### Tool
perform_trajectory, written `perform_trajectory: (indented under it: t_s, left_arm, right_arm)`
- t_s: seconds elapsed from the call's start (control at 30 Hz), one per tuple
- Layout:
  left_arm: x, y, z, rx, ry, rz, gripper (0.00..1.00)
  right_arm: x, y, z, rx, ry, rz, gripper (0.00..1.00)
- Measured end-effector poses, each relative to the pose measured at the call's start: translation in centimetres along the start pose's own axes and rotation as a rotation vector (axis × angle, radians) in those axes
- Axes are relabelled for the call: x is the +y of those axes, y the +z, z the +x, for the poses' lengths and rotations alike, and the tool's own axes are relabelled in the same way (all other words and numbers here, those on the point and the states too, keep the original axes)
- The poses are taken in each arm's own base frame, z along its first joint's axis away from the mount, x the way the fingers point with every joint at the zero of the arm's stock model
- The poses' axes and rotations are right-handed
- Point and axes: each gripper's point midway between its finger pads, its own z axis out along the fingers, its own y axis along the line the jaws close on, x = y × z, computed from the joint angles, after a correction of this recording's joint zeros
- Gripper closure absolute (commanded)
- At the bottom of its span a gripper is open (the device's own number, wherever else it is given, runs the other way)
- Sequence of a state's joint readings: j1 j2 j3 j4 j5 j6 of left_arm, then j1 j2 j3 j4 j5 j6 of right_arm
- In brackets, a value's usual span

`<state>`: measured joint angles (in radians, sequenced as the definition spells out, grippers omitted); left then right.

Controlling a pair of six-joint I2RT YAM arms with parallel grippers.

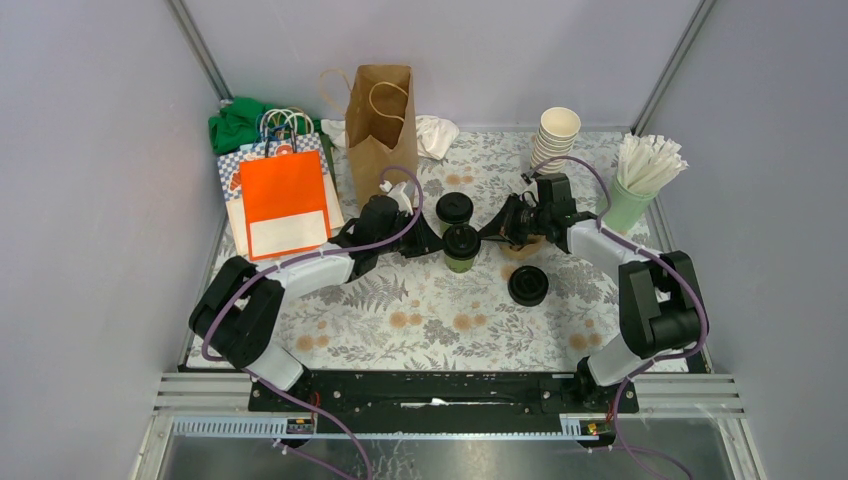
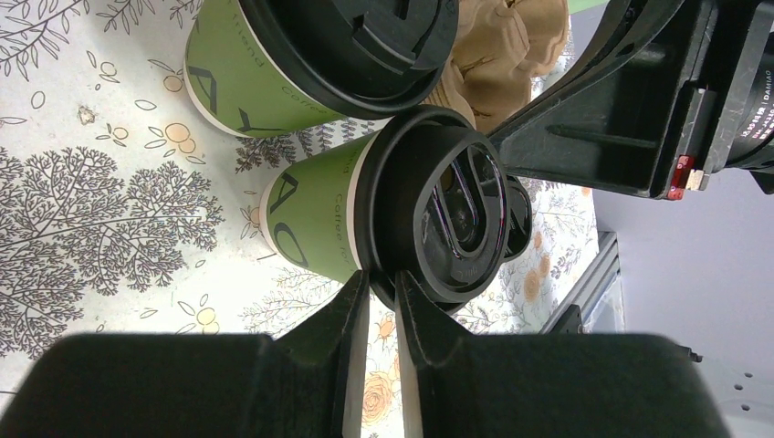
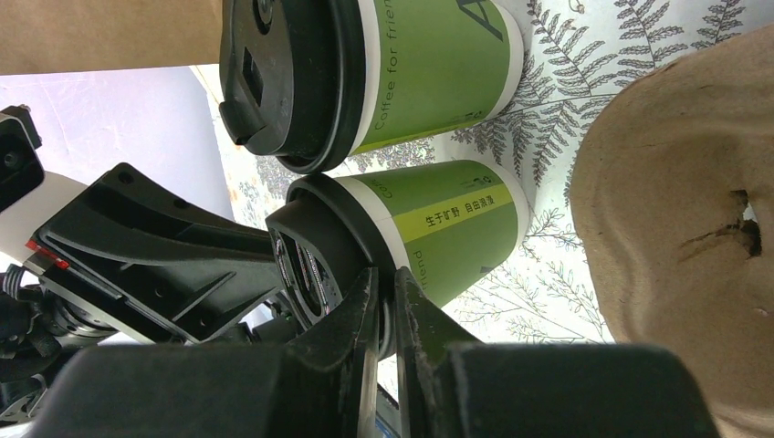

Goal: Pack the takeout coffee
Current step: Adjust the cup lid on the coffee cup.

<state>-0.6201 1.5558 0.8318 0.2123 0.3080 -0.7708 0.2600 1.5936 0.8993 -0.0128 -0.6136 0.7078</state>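
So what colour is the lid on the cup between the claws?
Black lid, green cup; left wrist view shows it best.

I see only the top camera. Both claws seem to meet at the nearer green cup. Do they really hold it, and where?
Observer: Left wrist view: the left claw pinches the rim of the black lid on the nearer cup.
Operator: And the right claw?
Observer: Right wrist view: it pinches the same lid's rim from the opposite side.
Operator: What is the brown thing under the right arm?
Observer: A moulded pulp cup carrier, lying beside that cup, apart from it.
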Motion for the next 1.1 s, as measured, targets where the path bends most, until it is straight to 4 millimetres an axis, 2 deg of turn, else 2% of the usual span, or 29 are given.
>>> perform_trajectory:
  t_s: [0.37, 0.57, 0.8, 0.97, 1.1]
  left_arm:
    - [-0.1, 0.2, -0.2, -0.004, 0.007, 0.0, 0.81]
    - [-0.1, 0.6, -0.9, -0.023, 0.023, -0.015, 0.81]
    - [-0.1, 0.6, -0.9, -0.024, 0.027, -0.02, 0.81]
    - [-0.2, 0.7, -0.7, -0.019, 0.029, -0.016, 0.81]
    - [-0.4, 0.6, -0.5, -0.007, 0.029, -0.014, 0.81]
  right_arm:
    - [0.1, -0.3, -0.2, -0.001, 0.003, 0.019, 0.85]
    - [-0.2, -1.2, 0.4, 0.005, 0.019, 0.065, 0.85]
    - [-0.2, -1.4, 0.6, 0.009, 0.023, 0.069, 0.85]
    - [-0.2, -2.1, 1.5, 0.031, 0.036, 0.085, 0.84]
    - [-0.1, -2.6, 3.1, 0.071, 0.049, 0.106, 0.84]
